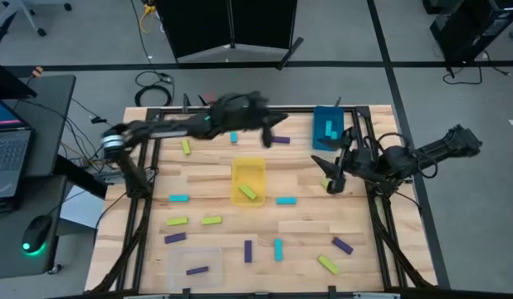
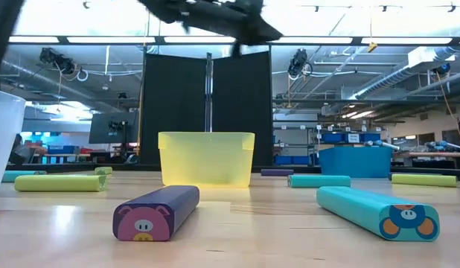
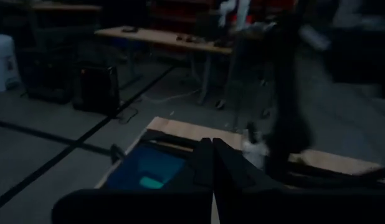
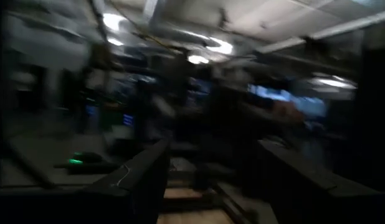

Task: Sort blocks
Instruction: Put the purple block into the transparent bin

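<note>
Small cyan, yellow-green and purple blocks lie flat, scattered over the wooden table (image 1: 306, 228). In the low view, a purple block (image 2: 157, 212) and a cyan block (image 2: 377, 212) lie nearest. My left gripper (image 1: 273, 126) is raised over the table's far part, beside the blue bin (image 1: 327, 126). Its fingers (image 3: 211, 163) are shut with nothing between them. My right gripper (image 1: 329, 173) is open near the table's right side, just by a yellow-green block (image 1: 332, 185). In the right wrist view nothing shows between its fingers (image 4: 149, 177).
The blue bin holds a cyan block (image 3: 152, 181). A yellow bin (image 1: 248, 181) at the table's middle holds a yellow-green block. A clear bin (image 1: 194, 264) at the near left holds a purple block. A dark frame runs along the table's edges.
</note>
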{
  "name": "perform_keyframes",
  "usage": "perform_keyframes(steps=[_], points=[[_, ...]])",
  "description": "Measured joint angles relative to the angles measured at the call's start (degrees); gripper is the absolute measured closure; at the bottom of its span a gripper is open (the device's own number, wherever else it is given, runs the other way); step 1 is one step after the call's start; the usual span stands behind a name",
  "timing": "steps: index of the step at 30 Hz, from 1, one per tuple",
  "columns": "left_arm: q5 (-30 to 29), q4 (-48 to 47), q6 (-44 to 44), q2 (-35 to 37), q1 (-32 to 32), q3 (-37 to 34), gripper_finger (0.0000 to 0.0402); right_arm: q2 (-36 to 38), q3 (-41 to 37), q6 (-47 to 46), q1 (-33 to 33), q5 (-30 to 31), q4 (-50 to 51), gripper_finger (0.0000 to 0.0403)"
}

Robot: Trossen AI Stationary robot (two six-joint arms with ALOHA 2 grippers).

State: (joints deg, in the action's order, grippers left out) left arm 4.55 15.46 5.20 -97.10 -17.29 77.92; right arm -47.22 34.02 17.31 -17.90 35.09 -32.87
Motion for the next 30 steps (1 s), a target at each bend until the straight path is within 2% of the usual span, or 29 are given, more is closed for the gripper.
perform_keyframes(steps=[3,5,8,13,17,22,27,30], points=[[-0.47,4.66,1.47,10.06,0.88,-13.13,0.0399,-2.10,0.00,-2.46,3.14,5.76,2.07,0.0159],[-2.09,5.68,2.31,16.62,1.48,-20.89,0.0396,-3.86,0.00,-5.66,6.29,5.86,5.00,0.0162],[-3.25,6.77,2.93,26.54,2.83,-30.23,0.0394,-7.02,0.00,-11.62,11.87,1.64,10.00,0.0168],[-5.15,6.64,5.85,42.83,4.65,-41.60,0.0393,-13.92,1.08,-19.97,21.87,-9.88,17.17,0.0175],[-5.80,2.65,6.96,54.00,5.65,-46.60,0.0393,-20.25,3.63,-20.73,28.41,-18.33,22.23,0.0177],[-7.39,-8.57,6.65,64.41,6.57,-49.35,0.0392,-28.84,9.49,-18.75,34.77,-25.50,32.72,0.0177],[-12.25,-17.84,6.68,69.18,7.41,-49.38,0.0392,-36.47,16.03,-11.34,38.27,-27.06,39.92,0.0178],[-12.28,-20.42,6.53,69.81,7.64,-49.38,0.0392,-40.58,19.66,-7.32,40.72,-29.87,43.77,0.0176]])
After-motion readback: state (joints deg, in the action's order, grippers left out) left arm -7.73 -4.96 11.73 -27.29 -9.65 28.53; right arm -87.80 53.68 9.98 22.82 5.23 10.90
